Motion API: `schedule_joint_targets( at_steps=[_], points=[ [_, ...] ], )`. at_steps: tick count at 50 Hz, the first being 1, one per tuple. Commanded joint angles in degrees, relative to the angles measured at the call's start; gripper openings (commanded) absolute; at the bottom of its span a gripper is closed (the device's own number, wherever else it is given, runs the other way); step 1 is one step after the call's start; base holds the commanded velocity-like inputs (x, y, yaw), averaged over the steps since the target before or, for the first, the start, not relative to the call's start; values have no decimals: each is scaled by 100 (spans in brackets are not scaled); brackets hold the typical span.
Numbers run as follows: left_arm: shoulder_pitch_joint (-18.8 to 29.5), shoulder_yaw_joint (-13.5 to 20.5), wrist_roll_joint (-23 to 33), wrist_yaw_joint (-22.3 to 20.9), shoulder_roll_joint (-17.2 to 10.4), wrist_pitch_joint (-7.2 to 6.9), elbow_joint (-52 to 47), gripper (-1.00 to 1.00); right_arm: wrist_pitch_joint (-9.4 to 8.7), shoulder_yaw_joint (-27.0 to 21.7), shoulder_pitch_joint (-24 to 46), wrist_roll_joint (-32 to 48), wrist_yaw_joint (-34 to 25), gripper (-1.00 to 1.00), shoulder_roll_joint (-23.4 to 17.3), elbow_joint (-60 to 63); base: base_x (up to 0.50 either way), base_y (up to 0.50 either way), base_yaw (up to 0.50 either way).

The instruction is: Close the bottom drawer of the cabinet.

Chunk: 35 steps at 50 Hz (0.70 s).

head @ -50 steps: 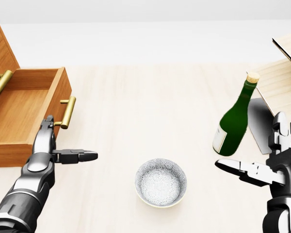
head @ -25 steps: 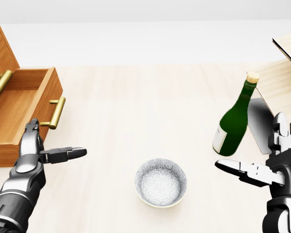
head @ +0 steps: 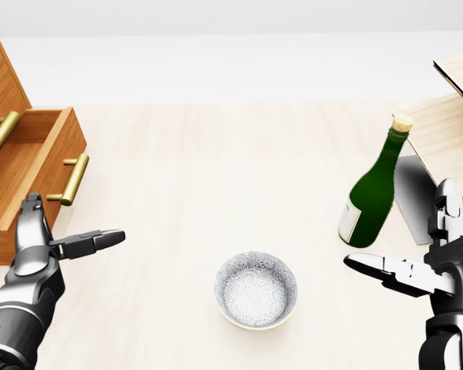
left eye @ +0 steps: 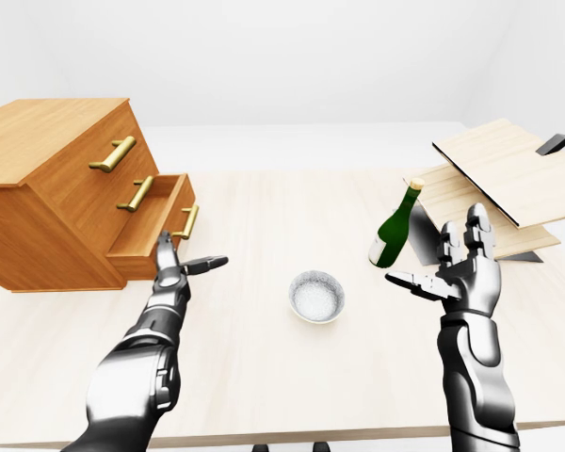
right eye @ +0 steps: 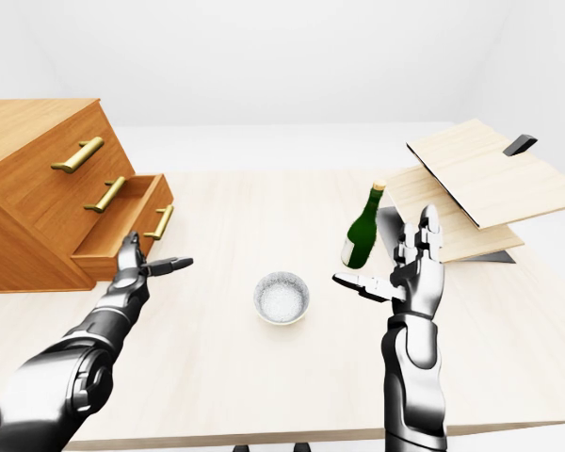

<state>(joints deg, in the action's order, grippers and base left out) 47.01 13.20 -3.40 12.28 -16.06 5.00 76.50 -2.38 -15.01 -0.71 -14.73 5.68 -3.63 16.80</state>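
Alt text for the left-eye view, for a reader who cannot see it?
The left hand, fingers open, presses the front of the cabinet's partly open bottom drawer. A bowl and green bottle stand on the table; the right hand hovers open.

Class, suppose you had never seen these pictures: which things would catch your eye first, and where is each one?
The wooden cabinet at the left-eye view's left, its bottom drawer partly open, with the open left robot hand at the drawer's face. Right of centre a green bottle stands tilted beside the open right robot hand, and a patterned bowl sits mid-table.
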Motion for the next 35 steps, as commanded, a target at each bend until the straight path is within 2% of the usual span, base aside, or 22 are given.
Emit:
schedule_joint_targets(
  at_steps=[1, 19, 25, 30, 35],
  points=[
    [-73, 210, -20, 498, -88, 0, 63, 100, -20, -11, 6, -31, 2, 100, -10, 21, 0, 0, 0],
    [-99, 391, -232, 1257, -238, 0, 72, 100, -171, -20, -30, -35, 30, 100, 10, 214, 0, 0, 0],
    [-122, 403, -309, 1409, -257, 0, 75, 100, -166, -21, -29, -32, 26, 100, 15, 210, 0, 0, 0],
    [-136, 446, -368, 1712, -310, 0, 74, 100, -135, -23, -25, -32, 18, 100, 14, 165, 0, 0, 0],
    [-148, 479, -434, 1772, -352, 0, 78, 100, -115, -32, -29, -44, 9, 100, 11, 143, 0, 0, 0]
  ],
)
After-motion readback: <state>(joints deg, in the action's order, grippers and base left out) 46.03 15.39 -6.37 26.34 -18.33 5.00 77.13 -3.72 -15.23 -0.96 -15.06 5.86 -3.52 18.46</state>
